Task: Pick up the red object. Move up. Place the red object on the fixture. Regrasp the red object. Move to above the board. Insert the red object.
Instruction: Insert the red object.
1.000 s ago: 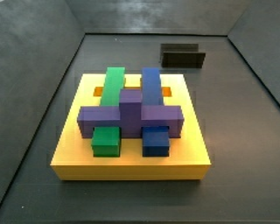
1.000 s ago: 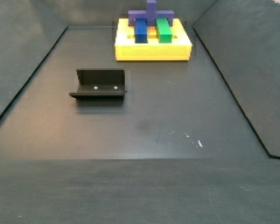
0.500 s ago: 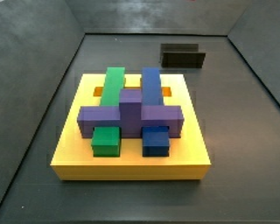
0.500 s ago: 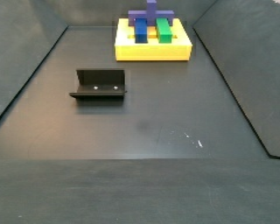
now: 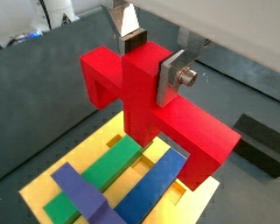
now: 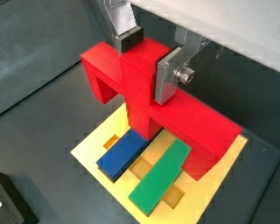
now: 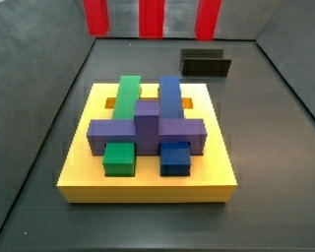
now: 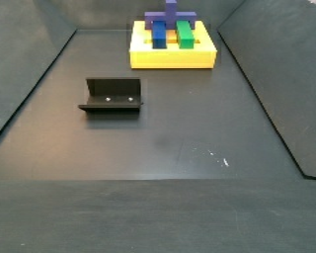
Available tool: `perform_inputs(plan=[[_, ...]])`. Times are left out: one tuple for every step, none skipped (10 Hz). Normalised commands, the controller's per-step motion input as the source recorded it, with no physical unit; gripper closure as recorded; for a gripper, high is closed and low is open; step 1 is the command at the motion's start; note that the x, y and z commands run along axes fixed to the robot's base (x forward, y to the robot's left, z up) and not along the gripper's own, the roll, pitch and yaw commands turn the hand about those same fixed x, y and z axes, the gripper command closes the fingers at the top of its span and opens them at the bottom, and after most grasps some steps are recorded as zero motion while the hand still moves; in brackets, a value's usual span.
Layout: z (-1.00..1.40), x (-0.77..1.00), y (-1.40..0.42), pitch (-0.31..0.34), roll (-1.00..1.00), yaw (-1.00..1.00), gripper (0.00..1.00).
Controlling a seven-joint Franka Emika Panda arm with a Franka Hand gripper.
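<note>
**Red piece held high over the board**

The tool (image 5: 152, 54) has its two silver fingers (image 6: 166, 72) closed flat against the central stem of the red object (image 5: 149, 101), one plate on each side, and the piece hangs from that grip with its crossbar level and its short legs pointing down. In both wrist views the red object (image 6: 149, 96) sits in the air above the board (image 5: 60, 179), apart from it, with the yellow slab and its blocks showing underneath.

In a side view only the legs and stem of the red object (image 7: 150, 16) dip in at the top edge, over the far end of the floor; the tool itself is out of that picture.

On the board (image 7: 147, 185) a green block (image 7: 123, 98) and a blue block (image 7: 172, 98) lie side by side running near to far, and a purple cross-shaped block (image 7: 147, 130) lies across them toward the near end. Open slots in the yellow show beside the strips.

The fixture (image 8: 111, 97) stands by itself on the dark floor (image 8: 188, 138), well apart from the board (image 8: 173, 57). Two small pale dots mark its flat lower flange.

No brand, label or writing can be read on anything here.
</note>
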Motion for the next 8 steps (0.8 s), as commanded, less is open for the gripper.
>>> perform_inputs(plan=[[-0.79,0.0,0.14,-0.091,0.26,0.0,1.0],[-0.89,0.0,0.07,-0.1,0.17,0.0,1.0],[-0.83,0.0,0.0,-0.183,0.0,0.06,1.0],[-0.62,0.0,0.0,-0.14,-0.02,0.09,1.0],[-0.52,0.0,0.0,-0.154,0.0,0.07,1.0],[-0.55,-0.02,0.0,-0.141,0.0,0.13,1.0],[-0.42,0.0,0.01,-0.057,0.04,0.19,1.0],[-0.32,0.02,0.0,-0.011,0.07,0.16,1.0]])
